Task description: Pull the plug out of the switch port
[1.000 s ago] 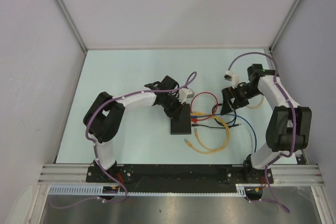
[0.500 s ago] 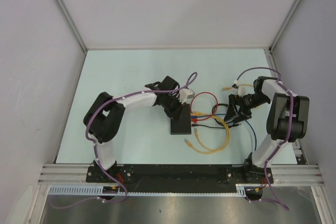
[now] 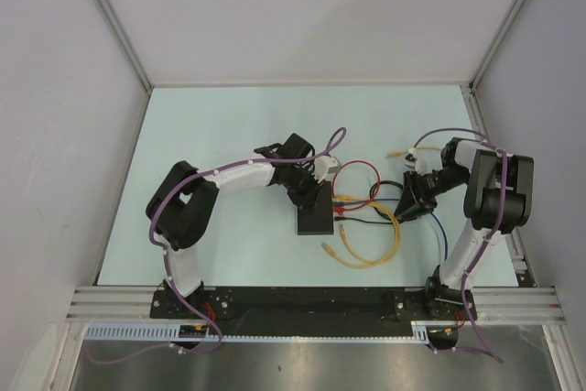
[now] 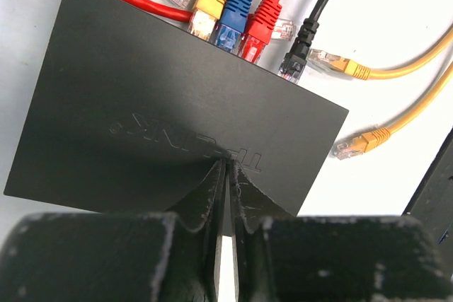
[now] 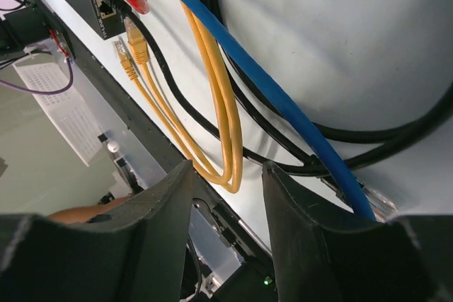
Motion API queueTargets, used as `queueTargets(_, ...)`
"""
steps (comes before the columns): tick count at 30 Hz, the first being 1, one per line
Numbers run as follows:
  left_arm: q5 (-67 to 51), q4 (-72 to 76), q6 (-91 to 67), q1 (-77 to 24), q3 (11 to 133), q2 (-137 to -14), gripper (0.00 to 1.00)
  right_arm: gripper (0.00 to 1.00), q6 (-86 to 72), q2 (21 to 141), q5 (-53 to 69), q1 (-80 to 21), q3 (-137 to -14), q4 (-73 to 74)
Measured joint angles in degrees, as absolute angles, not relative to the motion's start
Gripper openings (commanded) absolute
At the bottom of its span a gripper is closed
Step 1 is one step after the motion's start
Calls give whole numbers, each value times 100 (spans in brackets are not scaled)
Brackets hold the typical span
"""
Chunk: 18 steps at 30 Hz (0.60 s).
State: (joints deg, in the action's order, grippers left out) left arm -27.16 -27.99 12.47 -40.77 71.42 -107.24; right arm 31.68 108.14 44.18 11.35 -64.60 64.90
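Left wrist, switch (image 4: pixel 170 104) under closed left gripper (image 4: pixel 224 169)

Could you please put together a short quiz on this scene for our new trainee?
1. True or false: the right gripper is clamped shut.
2. In the left wrist view, which colour of plug sits in the switch between the yellow plug and the red plug? A green, B blue, C white.
3. Which gripper sits over the switch's top face?
Key: 1 false, its jaws stand open and grip nothing. 2 B, the blue plug. 3 the left gripper, its fingers closed together.
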Motion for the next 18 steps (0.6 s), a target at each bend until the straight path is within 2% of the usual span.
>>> queueTargets(8, -2692, -2803, 1260, -4091, 7150, -10726, 12, 39, 3267, 11437, 4556, 954, -6475, 6650)
queueTargets(12, -2676, -2803, 1262, -4093, 7150, -10724, 12, 30, 3267, 11745, 4654, 1000, -6488, 6775)
queueTargets(18, -2670, -2803, 1264, -4099, 7153, -10726, 12, 31, 3299, 11756, 4696, 1168, -6490, 6803)
